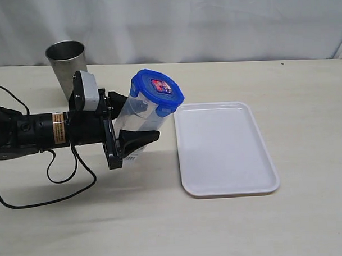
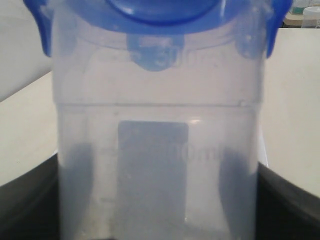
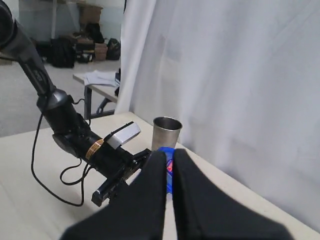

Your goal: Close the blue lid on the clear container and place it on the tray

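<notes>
The clear container [image 1: 138, 112] is off the table and tilted, its top leaning toward the tray [image 1: 225, 148]. My left gripper [image 1: 134, 119] is shut on its lower body, one dark finger on each side. The blue lid [image 1: 157, 91] with its red-and-blue sticker sits on the container's mouth. In the left wrist view the container [image 2: 157, 150] fills the picture, with the lid [image 2: 155, 12] at its far end. My right gripper [image 3: 169, 152] is shut with nothing in it and stands apart from the lid [image 3: 168, 170], which shows as a blue sliver behind its fingers. It is outside the exterior view.
A tapered steel cup [image 1: 66, 61] stands upright at the back left, just behind the left arm. The left arm's black cable [image 1: 60, 182] loops over the table at the left. A white curtain hangs behind the table.
</notes>
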`<state>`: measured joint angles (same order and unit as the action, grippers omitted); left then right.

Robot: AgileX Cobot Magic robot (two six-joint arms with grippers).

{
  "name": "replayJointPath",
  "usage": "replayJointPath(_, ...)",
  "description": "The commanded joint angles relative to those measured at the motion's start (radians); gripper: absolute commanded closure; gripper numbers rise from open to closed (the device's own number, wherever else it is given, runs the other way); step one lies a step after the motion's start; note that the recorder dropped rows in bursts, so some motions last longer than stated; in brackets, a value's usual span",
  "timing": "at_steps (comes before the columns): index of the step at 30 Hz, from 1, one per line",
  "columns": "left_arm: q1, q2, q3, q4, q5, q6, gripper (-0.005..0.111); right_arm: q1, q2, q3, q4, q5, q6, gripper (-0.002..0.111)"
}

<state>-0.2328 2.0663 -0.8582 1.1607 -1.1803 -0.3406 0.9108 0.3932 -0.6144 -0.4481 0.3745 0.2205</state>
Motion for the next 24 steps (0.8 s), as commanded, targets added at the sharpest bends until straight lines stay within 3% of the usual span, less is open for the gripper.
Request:
replayJointPath(1,-0.002,-0.007,-0.006,-0.021,-0.041,0.000,0.107,-0.003,-0.173,0.099,0.044,-0.046,0.004,0.104)
replayJointPath(7,-0.002,-0.007,-0.006,-0.021,-0.041,0.000,0.107,-0.003,-0.393,0.211,0.044,-0.187,0.028,0.104)
replayJointPath(24,-0.006,-0.007,-0.006,-0.037,-0.041,0.000,0.107,-0.005,-0.393,0.230,0.044,-0.215,0.028,0.104)
